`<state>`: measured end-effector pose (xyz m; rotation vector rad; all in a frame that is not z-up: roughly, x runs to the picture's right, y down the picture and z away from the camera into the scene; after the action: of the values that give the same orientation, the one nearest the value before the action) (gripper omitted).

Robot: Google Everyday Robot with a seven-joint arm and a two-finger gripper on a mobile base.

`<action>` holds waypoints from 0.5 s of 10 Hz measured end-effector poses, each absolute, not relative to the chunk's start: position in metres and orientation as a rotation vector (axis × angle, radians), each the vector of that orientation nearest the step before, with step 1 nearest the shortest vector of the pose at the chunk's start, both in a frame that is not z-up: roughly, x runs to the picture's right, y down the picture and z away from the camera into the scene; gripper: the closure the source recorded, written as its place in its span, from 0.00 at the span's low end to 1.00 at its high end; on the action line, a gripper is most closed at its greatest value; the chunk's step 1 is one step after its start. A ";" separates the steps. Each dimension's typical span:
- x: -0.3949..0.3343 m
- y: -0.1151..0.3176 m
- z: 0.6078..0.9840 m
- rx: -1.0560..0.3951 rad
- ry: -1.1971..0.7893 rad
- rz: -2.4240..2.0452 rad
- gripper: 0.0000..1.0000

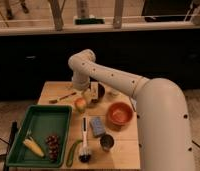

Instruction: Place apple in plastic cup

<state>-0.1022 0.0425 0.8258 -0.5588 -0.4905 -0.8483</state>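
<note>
Now the pincer (pixel 94 93) hangs spread wide just beside the apple (pixel 80 103), toward the back edge of the worktop (pixel 124 150), likely ready to grab it.

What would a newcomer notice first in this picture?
The big white arm reaching over the table from the right strikes first; its gripper hangs just right of the apple. Next come the orange bowl at the right and the green tray at front left.
</note>
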 end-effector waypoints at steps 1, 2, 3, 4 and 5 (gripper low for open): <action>-0.102 0.042 0.825 -0.557 -0.491 -0.847 0.20; -0.101 0.043 0.825 -0.557 -0.490 -0.846 0.20; -0.101 0.043 0.825 -0.555 -0.491 -0.845 0.20; -0.100 0.043 0.825 -0.554 -0.493 -0.843 0.20; -0.099 0.043 0.825 -0.551 -0.495 -0.842 0.20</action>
<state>-0.0991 0.0432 0.8248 -0.5510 -0.4946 -0.8419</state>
